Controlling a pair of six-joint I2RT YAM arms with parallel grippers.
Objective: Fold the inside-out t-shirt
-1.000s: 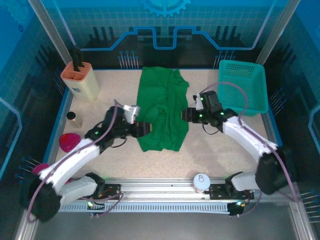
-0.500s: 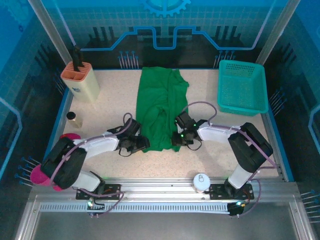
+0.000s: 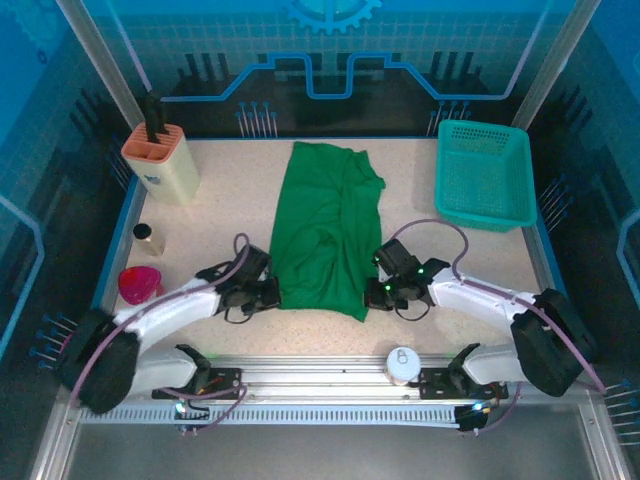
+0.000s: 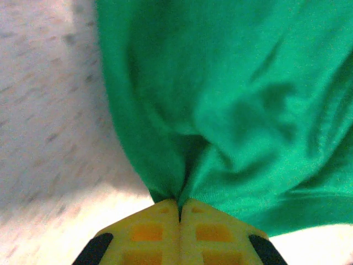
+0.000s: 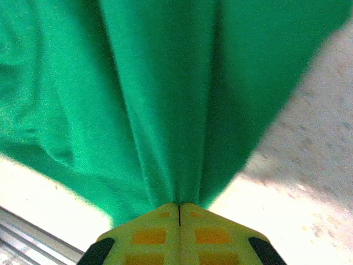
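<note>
1. The left fingers [image 4: 154,223] are pressed together, and a tuck of the shirt [image 4: 231,99] is pinched at their tips, with cloth fanning away from the pinch
2. The right fingers [image 5: 207,223] are pressed together the same way on another tuck, which runs off in straight pleats
3. The left gripper [image 3: 268,293] sits low at the shirt's near left corner and the right gripper [image 3: 378,292] at its near right corner, both close to the table [image 3: 230,200]
4. The shirt lies as a long strip down the middle of the table, one end close to the far edge and the gripped end towards the near edge; the basket [image 3: 485,175] stands well apart in the far right corner
5. The step in hand looks like straightening the shirt: with both near corners held, the near end is drawn towards the near edge
6. To do it well, move both corners together and at one height, keeping the hem lightly taut between them so the cloth does not sag or bunch
7. Pull it straight towards the near edge; a hard pull would drag the far end along the table
8. The near hem looks a little slanted, the right corner nearer the arms, so square it before letting go
9. Each pinch is small and close to the edge, so a layer could slip; pull slowly and lower the corners onto the table before letting go
</note>
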